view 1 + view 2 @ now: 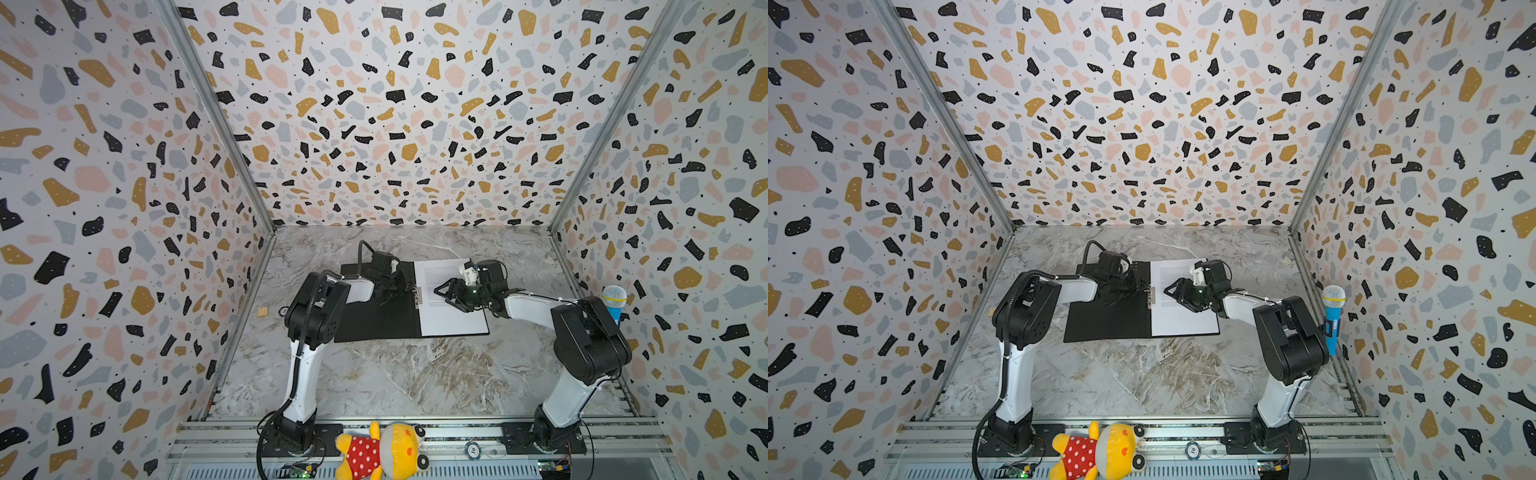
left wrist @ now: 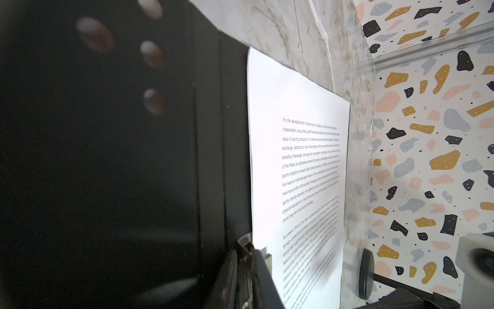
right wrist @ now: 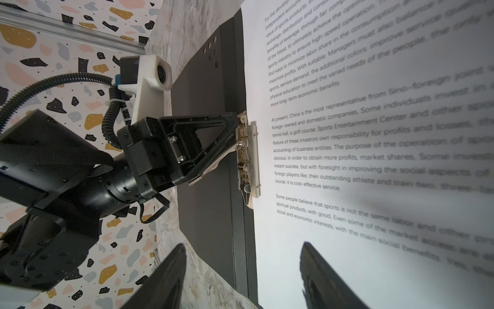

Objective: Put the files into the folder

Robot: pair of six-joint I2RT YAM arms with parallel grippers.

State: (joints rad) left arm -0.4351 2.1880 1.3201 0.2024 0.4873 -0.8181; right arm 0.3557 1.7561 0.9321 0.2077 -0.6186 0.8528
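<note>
The folder [image 1: 374, 320] [image 1: 1104, 324] lies open on the marble table, black inside up. On its right half lies a white sheet of the files [image 1: 451, 316] [image 1: 1183, 320] [image 2: 294, 133] [image 3: 374, 160] with dense printed text. At the spine a metal clip [image 3: 251, 157] [image 1: 419, 296] overlaps the sheet's inner edge. My left gripper [image 3: 236, 133] [image 2: 248, 256] [image 1: 409, 289] is shut on the clip's lever at its far end. Just above the sheet near the spine hangs my right gripper [image 3: 243, 248] [image 1: 446, 297], open with nothing between its fingers.
A yellow plush toy [image 1: 382, 451] lies on the front rail, with a poker chip [image 1: 472, 450] beside it. A blue toy microphone [image 1: 614, 303] stands by the right wall. A small tan block [image 1: 262, 311] sits near the left wall. Patterned walls close in three sides.
</note>
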